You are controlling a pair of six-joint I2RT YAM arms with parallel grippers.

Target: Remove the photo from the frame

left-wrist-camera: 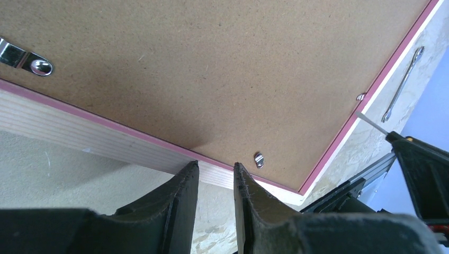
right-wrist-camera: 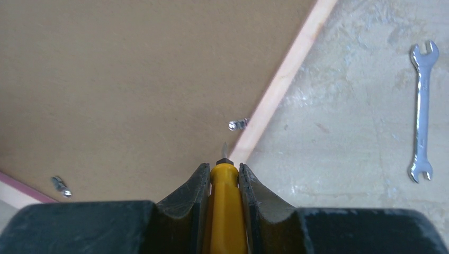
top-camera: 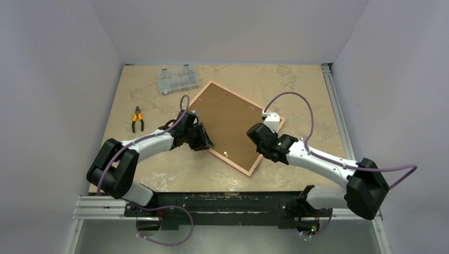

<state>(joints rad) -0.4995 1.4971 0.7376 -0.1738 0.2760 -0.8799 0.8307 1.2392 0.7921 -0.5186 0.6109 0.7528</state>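
The frame (left-wrist-camera: 74, 129) lies face down at the middle of the desk (top-camera: 159, 174), turned cornerwise, one corner toward the far edge; the brown backing board (top-camera: 233, 121) fills its rear.

The left gripper (left-wrist-camera: 216, 166) sits at the frame's near-left side; its jaws stand slightly apart with the pale wooden edge between them, close to a small metal tab (left-wrist-camera: 258, 159).

The right gripper (right-wrist-camera: 222, 169) is clamped on a yellow-handled screwdriver (right-wrist-camera: 225, 211); the tip points at the board just inside the frame's right side, near another tab (right-wrist-camera: 238, 125); contact cannot be judged.

A wrench (right-wrist-camera: 422, 111) lies on the desk apart from that side; pliers (top-camera: 137, 119) lie near the left edge; a clear plastic box (top-camera: 178, 80) sits toward the far-left corner.
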